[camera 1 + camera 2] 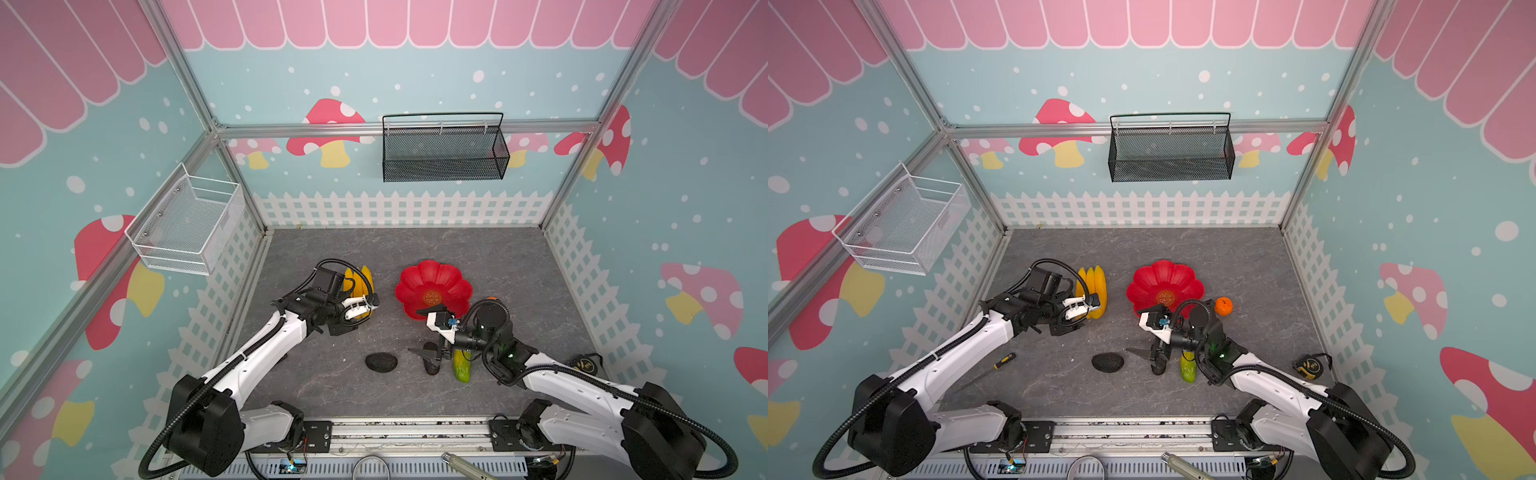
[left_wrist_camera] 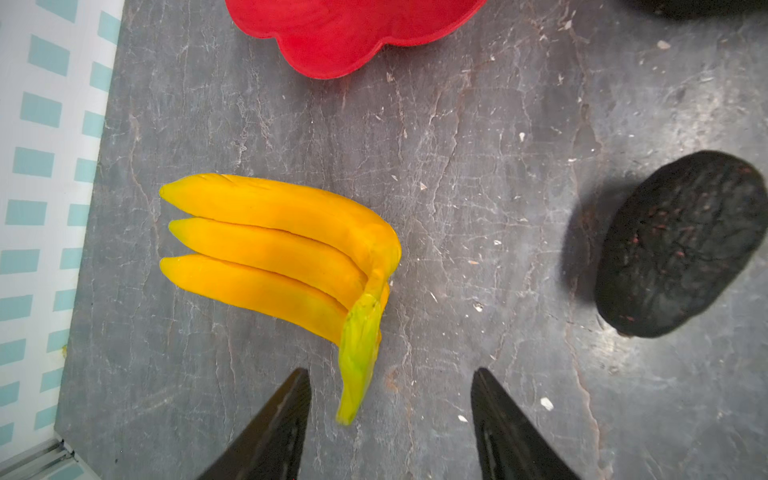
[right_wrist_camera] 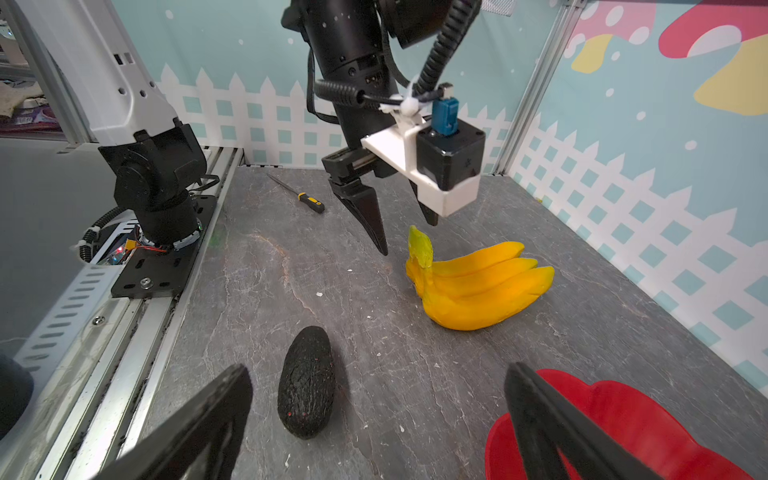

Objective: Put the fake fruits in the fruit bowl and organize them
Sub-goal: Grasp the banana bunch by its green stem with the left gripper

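From where I stand, the left tool (image 2: 390, 372) hangs low over the desk (image 1: 324, 386) with its jaws half apart. One jaw is on each side of the green stem of the yellow banana bunch (image 2: 270, 257), and neither touches it that I can see. It looks like a line-up for a pinch on the stem, which is the narrowest part and the handiest handle.

The bunch lies flat, left of centre in both top views, near the red fruit bowl (image 1: 415, 278), so the carry should be short. The bowl sits mid-frame with nothing in it.

The right tool (image 3: 378, 368) is spread wide and holds nothing. It hovers just below the bowl in the frame, pointed toward a dark avocado (image 1: 381, 361), perhaps waiting its turn. A second avocado (image 1: 432, 368) and the yellow-green fruit (image 1: 461, 370) lie under that arm. The small orange (image 1: 1223, 306) sits right of the bowl.
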Available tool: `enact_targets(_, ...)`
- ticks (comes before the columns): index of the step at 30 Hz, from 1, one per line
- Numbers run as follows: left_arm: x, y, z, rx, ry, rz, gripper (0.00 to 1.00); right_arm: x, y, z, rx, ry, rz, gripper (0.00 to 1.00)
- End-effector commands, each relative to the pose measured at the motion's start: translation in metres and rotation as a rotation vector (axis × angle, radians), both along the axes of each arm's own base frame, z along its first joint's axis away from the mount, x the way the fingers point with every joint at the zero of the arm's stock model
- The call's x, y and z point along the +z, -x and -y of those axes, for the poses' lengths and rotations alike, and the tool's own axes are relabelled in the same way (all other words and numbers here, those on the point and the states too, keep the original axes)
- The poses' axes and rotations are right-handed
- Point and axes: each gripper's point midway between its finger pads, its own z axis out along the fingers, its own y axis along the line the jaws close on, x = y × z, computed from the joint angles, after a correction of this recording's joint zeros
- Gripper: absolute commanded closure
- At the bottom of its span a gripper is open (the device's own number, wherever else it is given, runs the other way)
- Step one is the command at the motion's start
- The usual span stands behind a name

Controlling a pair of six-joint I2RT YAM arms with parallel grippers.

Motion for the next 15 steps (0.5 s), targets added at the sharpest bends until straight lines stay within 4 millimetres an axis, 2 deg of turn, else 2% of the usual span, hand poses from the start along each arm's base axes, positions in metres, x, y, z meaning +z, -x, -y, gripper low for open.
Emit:
enact_targets(1, 0.006, -0.015, 0.008, -0.054, 0.02, 0.05, 0.4, 0.003, 0.006, -0.002, 0.039, -0.005, 0.027, 0.02)
enact_targets(9, -0.022, -0.035, 0.004, -0.04, -0.017, 0.033, 0.41, -0.003, 0.003, -0.005, 0.037, 0.01, 0.009, 0.02)
enact_targets(15, -0.041, -0.039, 0.01, -0.046, -0.013, -0.013, 0.52, -0.002, 0.002, -0.003, 0.026, 0.014, 0.019, 0.02)
